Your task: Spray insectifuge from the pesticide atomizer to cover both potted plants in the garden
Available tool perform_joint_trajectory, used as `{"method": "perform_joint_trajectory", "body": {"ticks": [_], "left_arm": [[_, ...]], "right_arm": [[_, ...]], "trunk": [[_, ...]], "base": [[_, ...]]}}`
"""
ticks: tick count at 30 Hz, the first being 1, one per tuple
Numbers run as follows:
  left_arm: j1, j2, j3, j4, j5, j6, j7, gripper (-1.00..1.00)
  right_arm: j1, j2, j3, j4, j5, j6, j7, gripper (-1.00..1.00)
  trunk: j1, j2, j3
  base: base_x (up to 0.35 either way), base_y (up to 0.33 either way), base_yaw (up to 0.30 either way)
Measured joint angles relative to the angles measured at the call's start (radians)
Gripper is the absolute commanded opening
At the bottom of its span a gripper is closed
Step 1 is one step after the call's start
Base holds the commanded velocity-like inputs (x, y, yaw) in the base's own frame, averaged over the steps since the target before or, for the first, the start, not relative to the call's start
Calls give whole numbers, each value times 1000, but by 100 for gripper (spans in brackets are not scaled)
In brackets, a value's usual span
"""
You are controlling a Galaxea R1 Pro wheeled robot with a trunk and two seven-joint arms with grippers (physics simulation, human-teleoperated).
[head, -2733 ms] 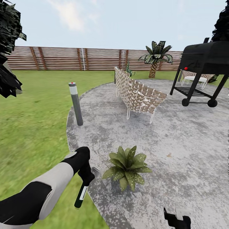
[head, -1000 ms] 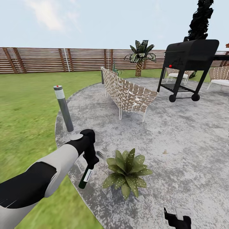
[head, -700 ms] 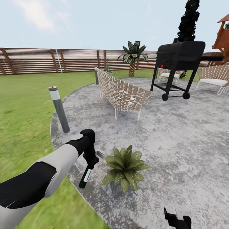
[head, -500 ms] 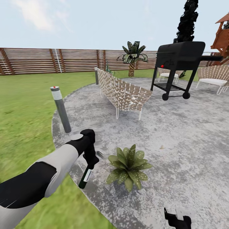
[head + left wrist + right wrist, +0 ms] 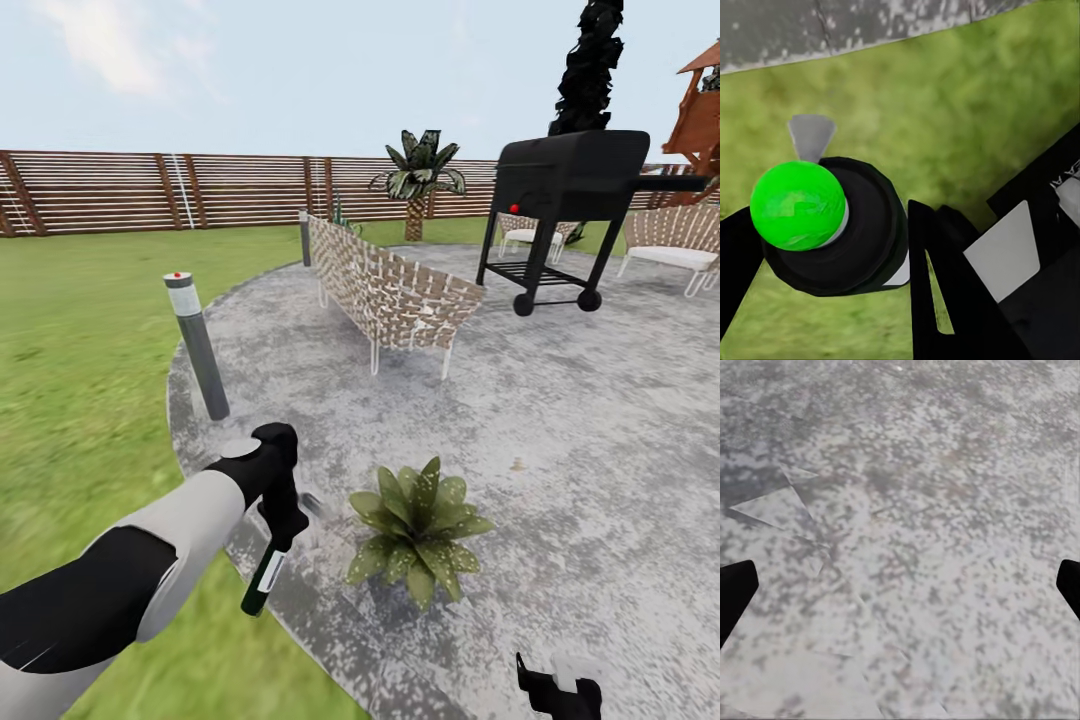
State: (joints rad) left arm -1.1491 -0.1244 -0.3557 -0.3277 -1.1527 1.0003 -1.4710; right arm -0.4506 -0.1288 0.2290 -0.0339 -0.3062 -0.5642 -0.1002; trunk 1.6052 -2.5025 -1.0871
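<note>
Left gripper clamped on atomizer hanging below it, plant just beside, right gripper spread wide over patio.

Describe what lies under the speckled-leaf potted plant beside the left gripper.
The speckled-leaf potted plant stands on the grey stone patio, near its edge by the green lawn. Its leaves hide the pot.

Ahead of me, left of centre: grey bollard lamp, red dot on top, at patio edge. Centre: woven wicker bench on white legs. Upper right: black wheeled grill; wicker chair beyond. Palm before slatted wooden fence. Dark tree top right.
</note>
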Motion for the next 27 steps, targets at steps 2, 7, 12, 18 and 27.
{"method": "perform_joint_trajectory", "body": {"ticks": [2, 7, 12, 18, 27], "left_arm": [[0, 0, 0, 0, 0, 1, 0, -100], [0, 0, -1, 1, 0, 0, 1, -100], [0, 1, -1, 2, 0, -1, 2, -100], [21, 24, -3, 1, -2, -4, 51, -100], [66, 31, 5, -12, 0, -4, 78, -100]], "right_arm": [[0, 0, 0, 0, 0, 0, 0, 100], [0, 0, 0, 0, 0, 0, 0, 100], [0, 0, 0, 0, 0, 0, 0, 100], [0, 0, 0, 0, 0, 0, 0, 100], [0, 0, 0, 0, 1, 0, 0, 100]], "trunk": [[0, 0, 0], [0, 0, 0], [0, 0, 0], [0, 0, 0], [0, 0, 0]], "base": [[233, 210, -219], [239, 216, -259], [166, 141, -245], [11, 9, -32], [0, 0, 0]]}}
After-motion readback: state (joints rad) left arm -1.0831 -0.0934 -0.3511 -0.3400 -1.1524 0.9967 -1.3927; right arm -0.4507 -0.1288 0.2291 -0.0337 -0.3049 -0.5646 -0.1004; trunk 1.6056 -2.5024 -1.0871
